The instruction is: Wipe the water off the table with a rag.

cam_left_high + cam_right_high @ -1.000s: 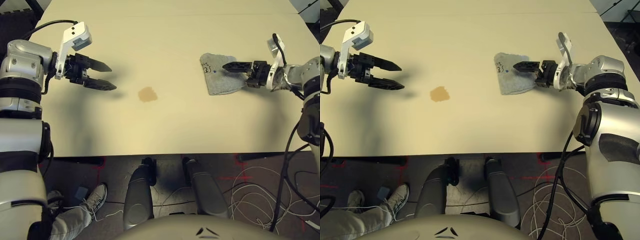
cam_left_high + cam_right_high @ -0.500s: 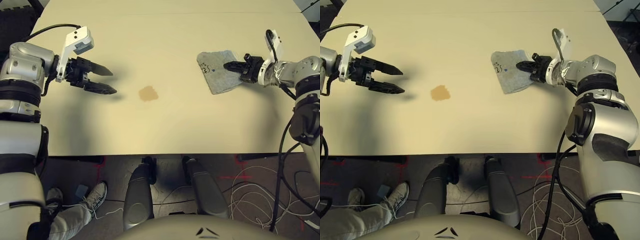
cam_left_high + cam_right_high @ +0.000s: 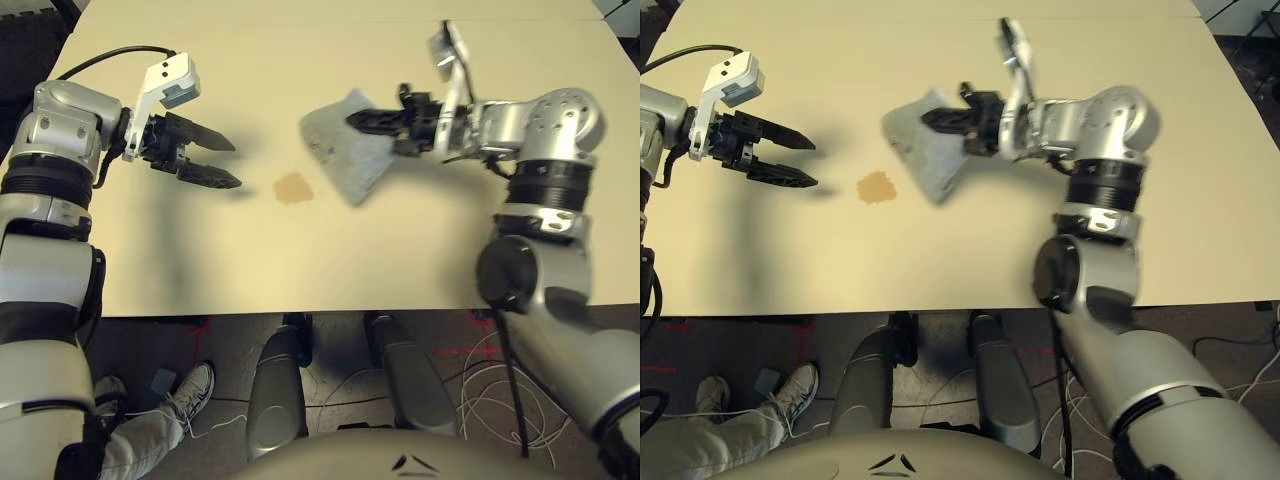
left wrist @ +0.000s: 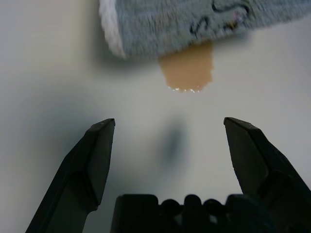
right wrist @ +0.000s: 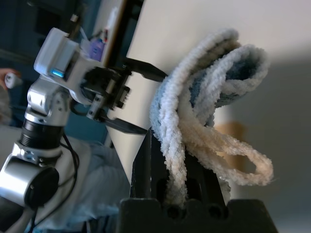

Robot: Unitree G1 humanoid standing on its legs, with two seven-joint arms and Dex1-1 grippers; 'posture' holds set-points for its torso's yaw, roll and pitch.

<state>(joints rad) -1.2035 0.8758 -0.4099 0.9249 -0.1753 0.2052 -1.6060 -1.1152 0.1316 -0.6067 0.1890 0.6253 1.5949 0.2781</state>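
Note:
The water (image 3: 294, 187) is a small amber-brown patch on the pale beige table (image 3: 300, 265), left of centre. The grey rag (image 3: 340, 152) hangs rumpled just above the table, behind and right of the water, with my right gripper (image 3: 352, 120) shut on its upper edge. In the right wrist view the folded rag (image 5: 194, 121) is pinched between the black fingers (image 5: 146, 165). My left gripper (image 3: 236, 165) hovers open and empty left of the water. In the left wrist view the water (image 4: 187, 73) lies beyond its spread fingers (image 4: 97, 155), with the rag's (image 4: 194, 24) marked corner overlapping it.
The table's front edge (image 3: 300, 312) runs across below the water. Beneath it, white cables (image 3: 500, 390) lie on the floor at the right, and a person's leg and shoe (image 3: 160, 415) show at the lower left. A black cable (image 3: 110, 55) loops behind the left wrist.
My right arm has swung left, lifting the rag from the table's right side and carrying it close to the water. The left gripper has stayed open in almost the same place.

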